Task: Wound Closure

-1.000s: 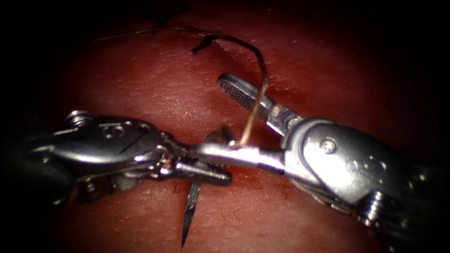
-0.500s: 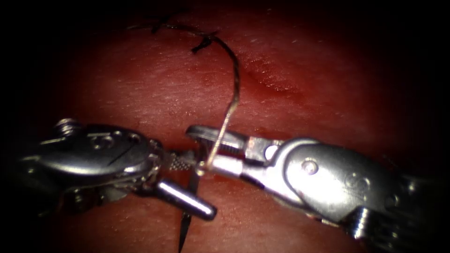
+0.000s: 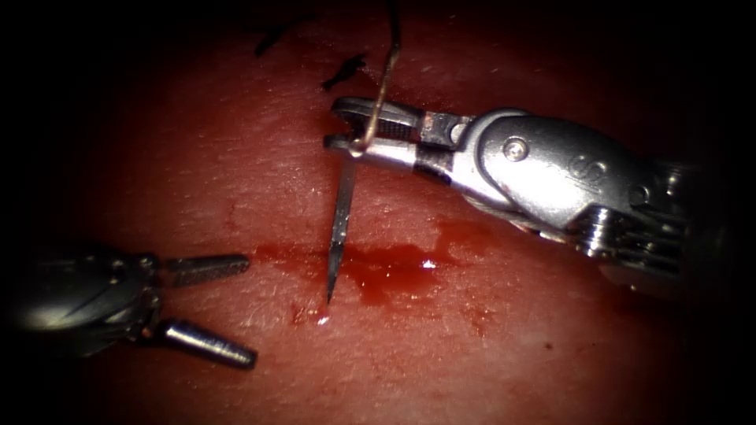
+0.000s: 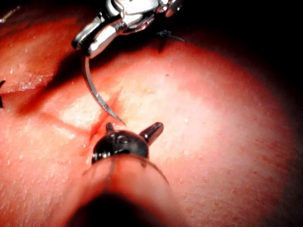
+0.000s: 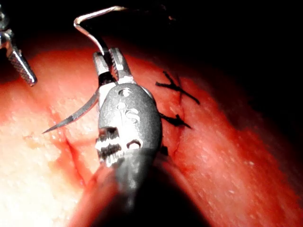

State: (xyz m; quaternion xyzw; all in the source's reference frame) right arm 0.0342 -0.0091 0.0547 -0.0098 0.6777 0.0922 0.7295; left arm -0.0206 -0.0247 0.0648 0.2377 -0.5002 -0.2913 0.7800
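Needle (image 3: pixel 340 228) free of the tissue (image 3: pixel 236 157), hanging point-down over the red fluid (image 3: pixel 390 271) that pools along the cut (image 3: pixel 272 253); point just above the surface, not in it. Gripped at its swaged end by the right tool (image 3: pixel 354 135), jaws pressed together on it. Thread (image 3: pixel 386 71) running up from that end and cut off at the frame edge; where it leads cannot be made out. Cut ends (image 3: pixel 342 72) of earlier stitches lying dark just beyond the right tool.

Left tool (image 3: pixel 216 311) left of the needle and well apart from it, jaws spread wide, holding nothing.

Changed since a second ago: then gripped by the left tool beside the cut, now passed to the right tool and lifted away from the cut. Left tool let go and drawn back.
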